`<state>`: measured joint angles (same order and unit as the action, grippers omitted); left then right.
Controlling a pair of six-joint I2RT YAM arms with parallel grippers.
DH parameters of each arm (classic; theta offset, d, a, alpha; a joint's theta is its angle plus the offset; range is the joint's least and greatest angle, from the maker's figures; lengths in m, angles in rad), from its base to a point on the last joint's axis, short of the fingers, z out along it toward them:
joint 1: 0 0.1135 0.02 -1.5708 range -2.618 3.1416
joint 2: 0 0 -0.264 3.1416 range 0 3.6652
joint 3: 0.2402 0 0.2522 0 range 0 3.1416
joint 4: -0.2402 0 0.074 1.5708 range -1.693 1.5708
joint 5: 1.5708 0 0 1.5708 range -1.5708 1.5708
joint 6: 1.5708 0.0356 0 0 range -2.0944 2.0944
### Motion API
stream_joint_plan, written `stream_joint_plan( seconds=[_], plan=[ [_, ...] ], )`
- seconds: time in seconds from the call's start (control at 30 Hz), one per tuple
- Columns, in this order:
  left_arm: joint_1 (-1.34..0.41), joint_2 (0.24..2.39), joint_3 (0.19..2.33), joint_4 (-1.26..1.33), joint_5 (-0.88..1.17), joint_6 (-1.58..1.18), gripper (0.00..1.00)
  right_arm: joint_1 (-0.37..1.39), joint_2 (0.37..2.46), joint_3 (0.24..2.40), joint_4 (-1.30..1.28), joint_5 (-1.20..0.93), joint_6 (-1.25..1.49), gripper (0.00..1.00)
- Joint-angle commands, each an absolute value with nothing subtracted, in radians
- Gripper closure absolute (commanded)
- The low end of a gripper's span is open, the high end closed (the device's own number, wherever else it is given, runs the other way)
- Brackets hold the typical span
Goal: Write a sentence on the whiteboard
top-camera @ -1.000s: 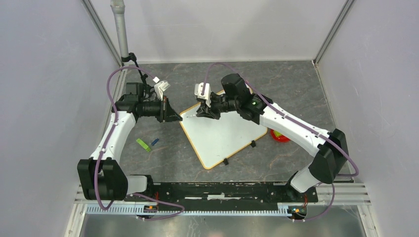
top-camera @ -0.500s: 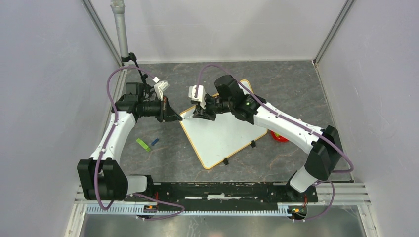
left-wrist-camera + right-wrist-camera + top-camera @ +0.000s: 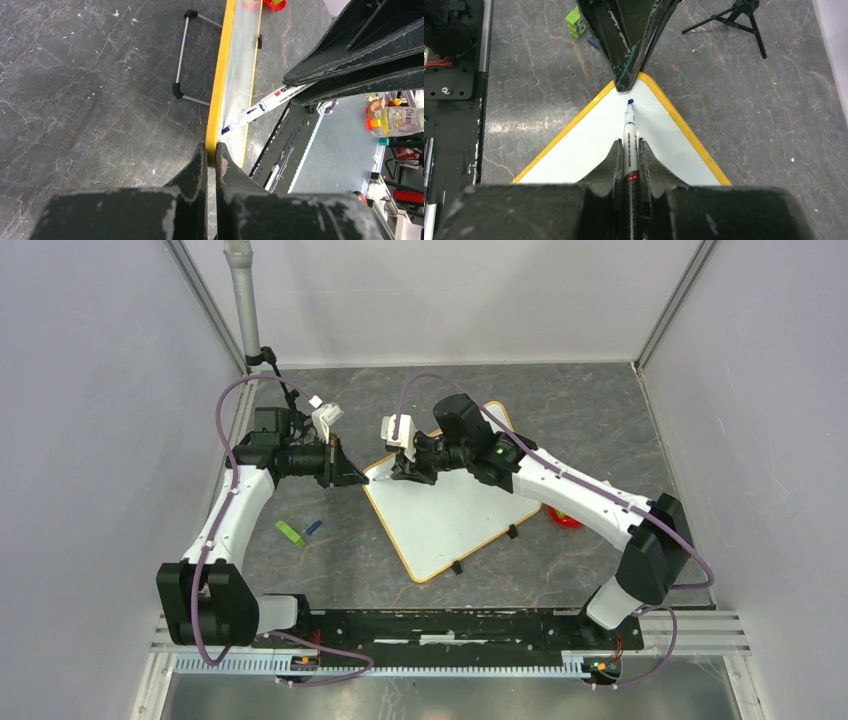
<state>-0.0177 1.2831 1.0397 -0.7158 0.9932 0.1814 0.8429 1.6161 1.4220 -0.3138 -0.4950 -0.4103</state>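
The whiteboard [image 3: 455, 520] is propped up off the table, turned diagonally, white with an orange-yellow frame. No blue lettering shows on it. My left gripper [image 3: 362, 480] is shut on the frame at the board's left corner, as the left wrist view [image 3: 211, 152] shows. My right gripper [image 3: 408, 472] is shut on a white marker [image 3: 629, 135]. Its blue tip points at the board [image 3: 589, 145] just inside that corner, close to the left fingers [image 3: 624, 65]. I cannot tell whether the tip touches the board. The marker also shows in the left wrist view [image 3: 260, 105].
A green object [image 3: 290, 533] and a small blue cap [image 3: 314, 527] lie on the table left of the board. A red object [image 3: 566, 516] sits under my right arm. A thin black wire stand [image 3: 182, 65] is beside the board's far edge. Walls enclose three sides.
My right gripper has moved left with the marker toward the board's left corner. It has barely shifted in the last half second. The left arm has not moved.
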Motion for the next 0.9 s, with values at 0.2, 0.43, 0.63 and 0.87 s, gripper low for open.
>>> stream_joint_plan(
  seconds=[0.2,0.43,0.63,0.87],
  plan=[
    [-0.020,1.265,1.032,-0.685,0.998,0.198,0.98,0.850,1.546,1.294,-0.307,-0.499,-0.417,1.00],
    [-0.020,1.268,1.032,-0.685,1.000,0.197,0.98,0.863,1.516,1.260,-0.311,-0.514,-0.419,1.00],
    [-0.020,1.266,1.032,-0.686,1.003,0.197,0.98,0.865,1.524,1.354,-0.306,-0.533,-0.390,1.00],
    [-0.020,1.260,1.029,-0.686,1.006,0.197,0.98,0.863,1.561,1.433,-0.272,-0.505,-0.361,1.00]
  ],
)
